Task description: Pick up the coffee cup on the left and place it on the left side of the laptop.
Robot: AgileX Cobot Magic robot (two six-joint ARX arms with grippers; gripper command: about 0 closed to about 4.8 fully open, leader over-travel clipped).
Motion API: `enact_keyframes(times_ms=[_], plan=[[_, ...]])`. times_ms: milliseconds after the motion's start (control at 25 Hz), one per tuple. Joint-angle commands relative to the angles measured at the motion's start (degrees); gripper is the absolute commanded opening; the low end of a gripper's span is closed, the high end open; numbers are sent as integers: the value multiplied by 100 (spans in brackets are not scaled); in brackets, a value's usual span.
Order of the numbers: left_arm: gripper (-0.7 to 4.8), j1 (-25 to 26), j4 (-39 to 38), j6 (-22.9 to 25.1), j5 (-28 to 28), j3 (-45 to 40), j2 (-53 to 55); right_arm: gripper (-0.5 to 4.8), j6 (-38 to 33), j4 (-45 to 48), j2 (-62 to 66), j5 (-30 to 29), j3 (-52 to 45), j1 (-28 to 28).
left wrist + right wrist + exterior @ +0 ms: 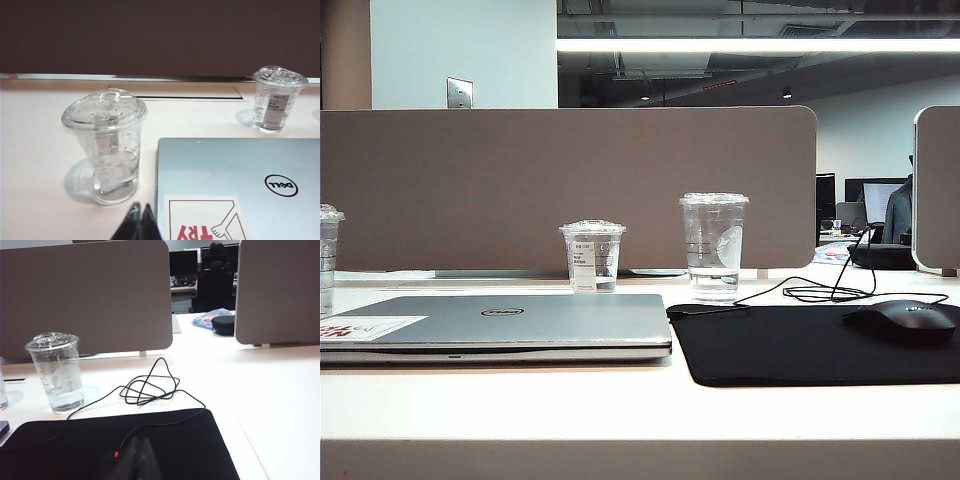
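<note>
Coffee cup (105,145) stands upright on the surface just left of the laptop (235,175), placement apparently done. My left gripper (140,220) and right gripper (137,460): jaws closed, empty, held above the table.

**Open-plan office behind the desk**

You look across a pale desk (640,410) to a taupe partition panel (570,185) with rounded corners; a second panel (938,190) stands at the right. Beyond the gap you see monitors (182,262) and a dark chair (216,287). A long ceiling light strip (760,45) glows overhead.
</note>
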State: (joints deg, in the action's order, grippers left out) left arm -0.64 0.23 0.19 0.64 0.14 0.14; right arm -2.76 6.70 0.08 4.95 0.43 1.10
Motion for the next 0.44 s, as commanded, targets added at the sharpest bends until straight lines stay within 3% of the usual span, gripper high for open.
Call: enact_keyframes(times_ms=[40, 441], plan=[[-5, 9, 61, 0, 0, 22, 4, -4, -7, 26, -11, 9, -33, -7], [-5, 20, 61, 0, 0, 22, 4, -4, -7, -192, -11, 7, -33, -7]])
